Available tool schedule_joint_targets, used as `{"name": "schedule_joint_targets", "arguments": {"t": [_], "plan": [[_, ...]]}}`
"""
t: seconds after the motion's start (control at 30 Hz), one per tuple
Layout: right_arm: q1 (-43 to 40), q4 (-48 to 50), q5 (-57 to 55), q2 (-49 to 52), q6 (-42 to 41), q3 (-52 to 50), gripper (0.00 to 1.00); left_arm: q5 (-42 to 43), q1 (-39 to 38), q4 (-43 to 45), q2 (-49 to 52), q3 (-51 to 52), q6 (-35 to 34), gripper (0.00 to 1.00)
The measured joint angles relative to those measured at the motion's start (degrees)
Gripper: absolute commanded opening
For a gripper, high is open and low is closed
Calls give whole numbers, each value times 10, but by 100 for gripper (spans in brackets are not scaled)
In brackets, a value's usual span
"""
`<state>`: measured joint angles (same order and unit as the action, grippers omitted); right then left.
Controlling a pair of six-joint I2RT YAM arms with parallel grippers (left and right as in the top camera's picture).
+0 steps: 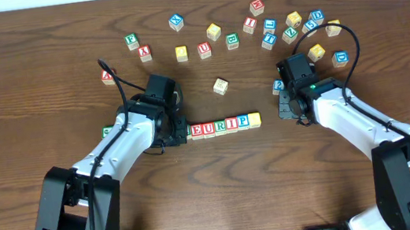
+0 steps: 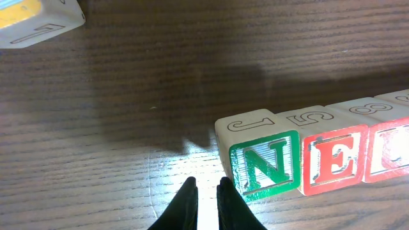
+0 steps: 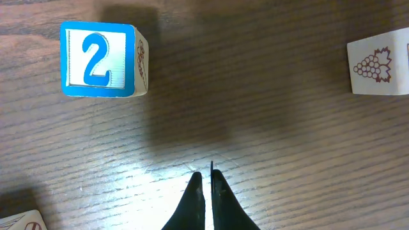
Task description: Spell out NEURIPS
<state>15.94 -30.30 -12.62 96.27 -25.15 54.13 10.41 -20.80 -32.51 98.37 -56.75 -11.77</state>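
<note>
Left gripper (image 2: 206, 203) nearly closed, empty, tips just beside green N cube (image 2: 265, 165). Right gripper (image 3: 208, 188) closed, empty, over bare table (image 3: 287, 147). Cube row (image 1: 222, 125) between arms: N-E-U-R-I-P, then yellow-faced cube (image 1: 254, 118), letter unreadable.

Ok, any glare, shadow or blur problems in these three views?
Overhead: evenly lit, sharp. Left wrist: glare on the table around the left gripper, broad shadow above; green N cube crisp. Right wrist: glare ahead of the right gripper; blue 2 cube crisp.
</note>
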Motion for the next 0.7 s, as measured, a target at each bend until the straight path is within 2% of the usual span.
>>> {"name": "schedule_joint_targets", "arguments": {"t": [0.23, 0.47, 0.7], "plan": [[0, 0, 0, 0, 0, 0, 1, -17, 0, -1, 0, 0, -2, 12], [0, 0, 0, 0, 2, 0, 1, -70, 0, -11, 0, 0, -31, 12], [0, 0, 0, 0, 3, 0, 1, -87, 0, -54, 0, 0, -48, 12]]}}
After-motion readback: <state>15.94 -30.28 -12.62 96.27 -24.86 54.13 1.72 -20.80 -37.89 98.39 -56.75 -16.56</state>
